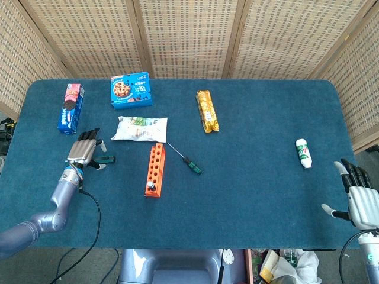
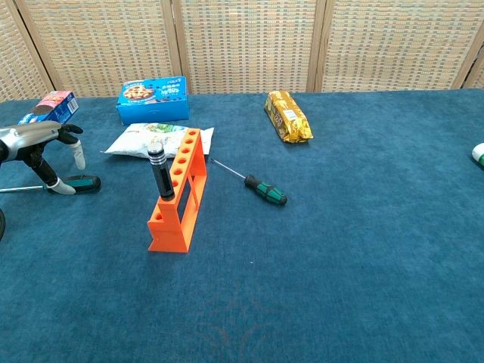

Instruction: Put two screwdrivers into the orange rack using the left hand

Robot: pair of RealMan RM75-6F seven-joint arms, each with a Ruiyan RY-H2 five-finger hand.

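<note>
The orange rack (image 1: 154, 170) (image 2: 179, 198) stands mid-table with one black-handled screwdriver (image 2: 159, 173) upright in its near hole. A green-and-black screwdriver (image 1: 105, 159) (image 2: 79, 183) lies flat on the table to the left of the rack. My left hand (image 1: 82, 152) (image 2: 34, 142) hovers low over it with fingers apart; one fingertip (image 2: 54, 184) touches the handle's end, and nothing is gripped. A second green-handled screwdriver (image 1: 190, 164) (image 2: 268, 191) lies to the right of the rack. My right hand (image 1: 359, 200) hovers open at the table's front right edge.
A white snack bag (image 1: 140, 128) lies just behind the rack. A blue cookie box (image 1: 131, 90) and a cookie pack (image 1: 70, 107) sit at the back left, a gold packet (image 1: 207, 110) at the back centre, a small white bottle (image 1: 304, 153) to the right.
</note>
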